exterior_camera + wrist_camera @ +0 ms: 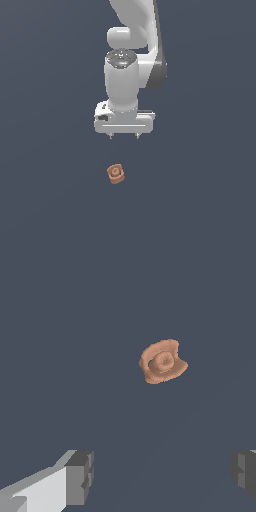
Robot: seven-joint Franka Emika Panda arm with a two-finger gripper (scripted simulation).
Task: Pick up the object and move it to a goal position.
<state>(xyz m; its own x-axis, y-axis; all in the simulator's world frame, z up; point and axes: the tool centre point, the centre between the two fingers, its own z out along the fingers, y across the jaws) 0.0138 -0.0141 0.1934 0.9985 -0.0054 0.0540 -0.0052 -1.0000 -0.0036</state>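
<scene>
Descent is best preceded by centring the empty, wide-spread gripper (124,136) over the object (116,173) lying apart below.

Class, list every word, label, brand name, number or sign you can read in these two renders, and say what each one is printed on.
None: no readable text shows in either view.
The white gripper carries no lettering or logo.
The orange-brown object shows only a raised ring, no marking.
The dark floor is blank.
</scene>
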